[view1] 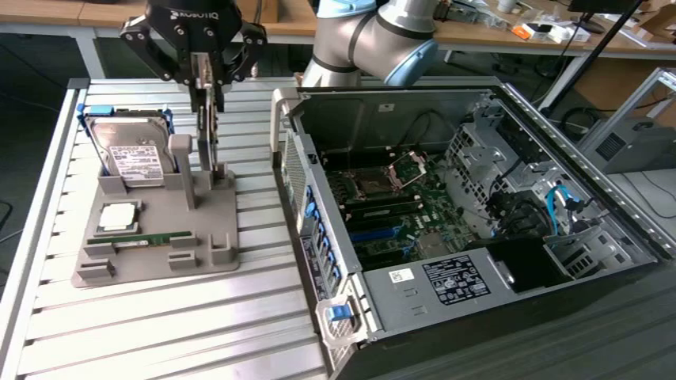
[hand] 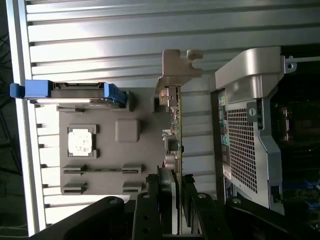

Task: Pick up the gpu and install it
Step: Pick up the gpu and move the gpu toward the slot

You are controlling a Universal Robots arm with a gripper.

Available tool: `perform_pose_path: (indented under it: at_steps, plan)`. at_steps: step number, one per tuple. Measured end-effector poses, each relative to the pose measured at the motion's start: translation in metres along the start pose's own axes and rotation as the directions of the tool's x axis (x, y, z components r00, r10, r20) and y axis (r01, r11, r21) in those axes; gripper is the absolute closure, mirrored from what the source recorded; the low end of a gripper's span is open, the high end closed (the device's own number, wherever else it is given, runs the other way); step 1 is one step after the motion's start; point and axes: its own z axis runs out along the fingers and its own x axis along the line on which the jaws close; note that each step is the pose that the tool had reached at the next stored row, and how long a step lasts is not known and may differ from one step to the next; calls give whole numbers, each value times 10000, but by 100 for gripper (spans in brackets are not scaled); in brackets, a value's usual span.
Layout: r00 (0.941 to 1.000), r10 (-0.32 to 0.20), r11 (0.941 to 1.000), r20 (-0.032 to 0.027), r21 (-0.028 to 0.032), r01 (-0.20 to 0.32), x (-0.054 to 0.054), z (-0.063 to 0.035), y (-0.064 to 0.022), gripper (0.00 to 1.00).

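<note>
From my console, the end effector [view1: 211, 79] sits in the upper left of the exterior view, closed on the gpu [hand: 174, 125]. The card stands on edge directly beneath it. Its top edge is pinched between the fingers [hand: 150, 215], one on each face, and its lower edge is down at the grey holder [view1: 211, 253].

I count one gpu. On the same holder I see one hard drive [view1: 132, 154] propped upright to the left of the card. One square processor [view1: 117, 216] lies flat lower down, and one green memory stick [view1: 153, 237] lies just below that. One open computer case [view1: 391, 119] stands just right of the holder on the slatted surface [view1: 158, 332].
</note>
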Motion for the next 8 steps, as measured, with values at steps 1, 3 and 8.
perform_pose_path:
  at_steps: [1,3,8]
  plan:
    - [10000,0,10000,0,1,0,0,-12,1,70]
    - [10000,0,10000,0,1,0,0,-32,1,70]
    - [10000,0,10000,0,0,0,-2,-85,4,70]
